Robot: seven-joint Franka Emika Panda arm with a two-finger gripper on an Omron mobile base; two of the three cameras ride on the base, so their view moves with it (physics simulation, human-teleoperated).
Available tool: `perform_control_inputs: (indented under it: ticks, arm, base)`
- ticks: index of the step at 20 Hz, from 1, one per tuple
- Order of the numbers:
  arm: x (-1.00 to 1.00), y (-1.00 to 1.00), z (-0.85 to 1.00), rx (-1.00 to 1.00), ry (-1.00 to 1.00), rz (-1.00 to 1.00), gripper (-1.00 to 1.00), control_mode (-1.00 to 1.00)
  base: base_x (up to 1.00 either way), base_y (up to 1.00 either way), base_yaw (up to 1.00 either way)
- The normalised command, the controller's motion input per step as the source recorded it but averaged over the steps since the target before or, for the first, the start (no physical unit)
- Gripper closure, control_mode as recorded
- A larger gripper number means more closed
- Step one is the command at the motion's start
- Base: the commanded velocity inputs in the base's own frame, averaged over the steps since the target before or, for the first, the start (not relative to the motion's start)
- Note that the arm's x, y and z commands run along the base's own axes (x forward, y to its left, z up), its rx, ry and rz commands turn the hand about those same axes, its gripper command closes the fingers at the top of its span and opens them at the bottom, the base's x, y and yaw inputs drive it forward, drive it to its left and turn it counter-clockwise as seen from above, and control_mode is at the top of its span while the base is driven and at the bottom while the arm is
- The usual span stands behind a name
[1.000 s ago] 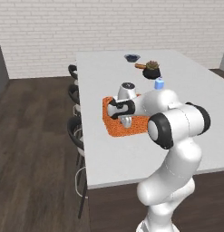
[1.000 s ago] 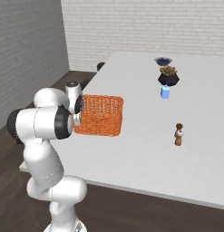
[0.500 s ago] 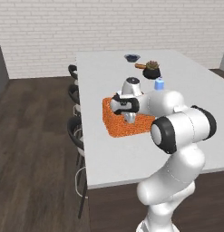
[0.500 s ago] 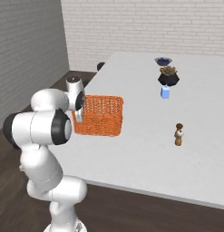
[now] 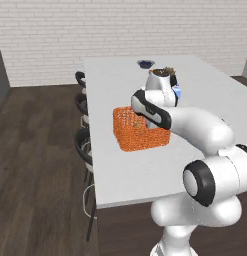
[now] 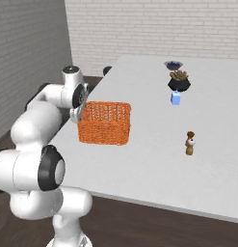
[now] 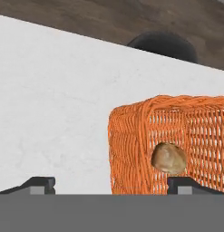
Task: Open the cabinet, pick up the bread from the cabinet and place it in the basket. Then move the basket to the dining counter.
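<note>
Now the fingers (image 7: 111,185) stand spread wide with nothing between them, their two dark tips well apart at the near edge of the basket (image 7: 177,145). One tip sits just in front of the orange basket wall; the other lies off to the side over bare white worktop (image 7: 50,104). Beyond the fingers the bread (image 7: 168,158) shows through the open top, inside the basket. A dark stool (image 7: 163,44) sits past the worktop's far edge.

Bread (image 7: 168,158) in basket (image 5: 141,130) on dining counter (image 5: 115,95)
</note>
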Motion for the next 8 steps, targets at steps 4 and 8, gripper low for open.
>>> perform_control_inputs:
  ticks: [4,8]
  arm:
    - [-1.0,-0.15,0.48,0.21,0.0,-0.5,-1.0,-1.0]
    - [-1.0,-0.04,0.29,0.21,0.0,-0.51,-1.0,-1.0]
  base:
    - [0.0,0.0,0.0]
    - [0.0,0.0,0.0]
